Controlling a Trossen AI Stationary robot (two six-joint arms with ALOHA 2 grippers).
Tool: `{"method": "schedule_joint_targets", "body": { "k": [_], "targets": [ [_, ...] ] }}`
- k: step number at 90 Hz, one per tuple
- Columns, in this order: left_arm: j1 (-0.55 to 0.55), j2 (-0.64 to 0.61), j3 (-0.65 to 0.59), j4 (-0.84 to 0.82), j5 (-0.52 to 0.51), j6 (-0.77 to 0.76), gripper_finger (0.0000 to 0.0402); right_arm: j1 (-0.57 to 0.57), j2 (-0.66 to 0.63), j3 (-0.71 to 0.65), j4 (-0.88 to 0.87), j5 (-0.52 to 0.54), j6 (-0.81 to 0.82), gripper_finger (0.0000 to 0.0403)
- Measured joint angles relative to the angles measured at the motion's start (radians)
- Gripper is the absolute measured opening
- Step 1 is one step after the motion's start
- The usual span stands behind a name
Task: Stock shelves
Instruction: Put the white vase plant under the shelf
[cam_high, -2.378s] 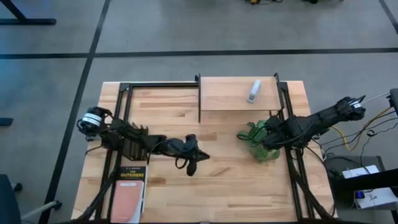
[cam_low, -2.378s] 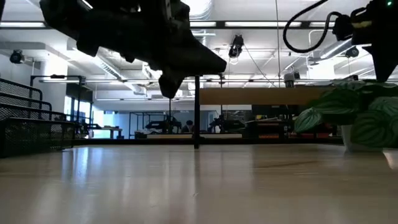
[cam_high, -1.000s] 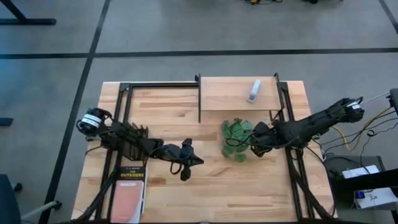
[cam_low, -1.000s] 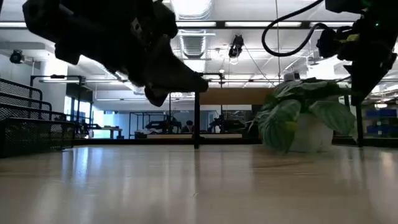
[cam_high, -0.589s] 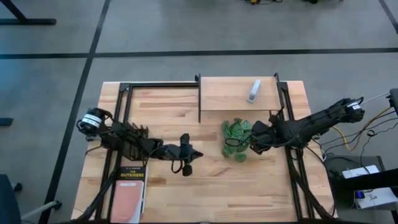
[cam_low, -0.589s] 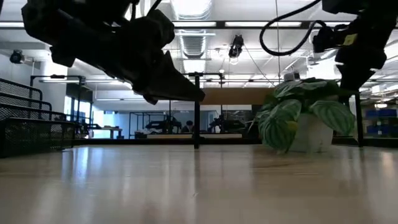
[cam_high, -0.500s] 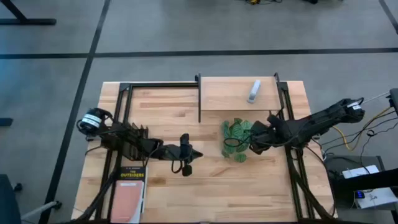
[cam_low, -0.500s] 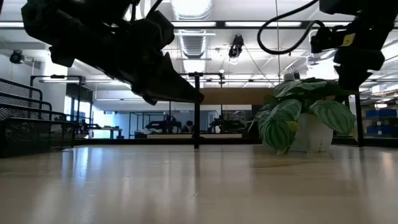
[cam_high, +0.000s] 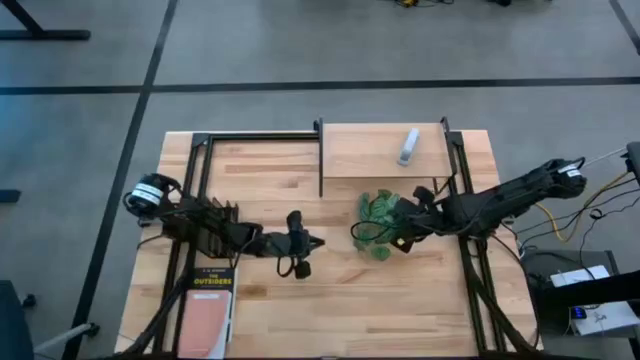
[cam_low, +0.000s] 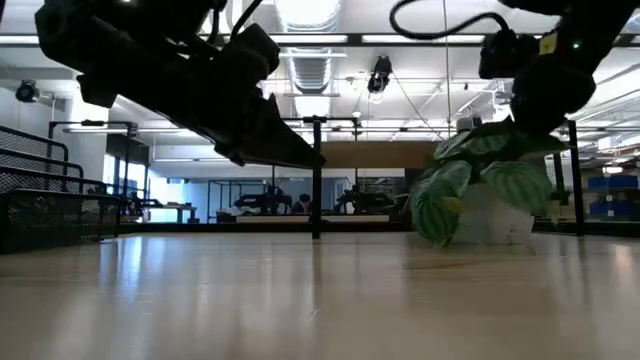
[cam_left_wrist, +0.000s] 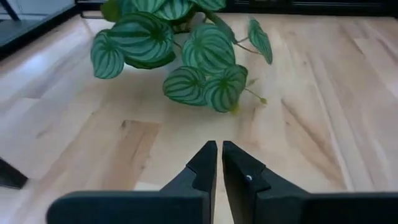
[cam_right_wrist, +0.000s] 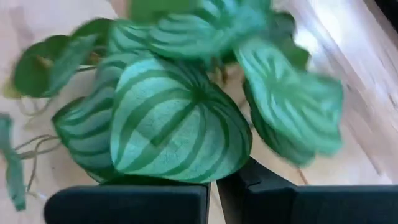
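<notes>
Item: potted plant (cam_high: 381, 222), striped soft leaves, pale pot; stood on the tabletop (cam_high: 400, 300) before the shelf (cam_high: 380, 150). Likely light, top-heavy. Your right gripper (cam_high: 408, 236) sat at it, grip unclear; left gripper (cam_left_wrist: 217, 163) nearly closed, empty. Take the pot, not the foliage.

Tabletop (cam_high: 340, 300) – glossy wood; shelf (cam_high: 365, 150) – matt wood.

It was a big lab: long ceiling lights (cam_low: 420, 39), a grey taped floor (cam_high: 300, 60), cables (cam_high: 570, 215) beside the bench (cam_high: 270, 170).
</notes>
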Motion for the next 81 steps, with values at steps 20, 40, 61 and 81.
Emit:
{"method": "schedule_joint_targets", "body": {
  "k": [20,40,61,81],
  "targets": [
    [0.001,0.0,0.0,0.0,-0.001,0.0,0.0011,0.0,-0.001,0.003,-0.056,-0.027,-0.025,0.0],
    [0.001,0.0,0.0,0.004,-0.014,0.0,0.0011,0.0,-0.001,0.003,-0.218,-0.026,0.052,0.0],
    [0.003,0.0,0.0,0.003,-0.025,-0.004,0.0012,0.0,0.0,-0.046,-0.21,-0.023,0.054,0.0],
    [0.005,0.0,0.0,0.003,-0.026,-0.013,0.0063,0.0,0.0,-0.131,-0.084,-0.058,0.042,0.0]
  ]
}}
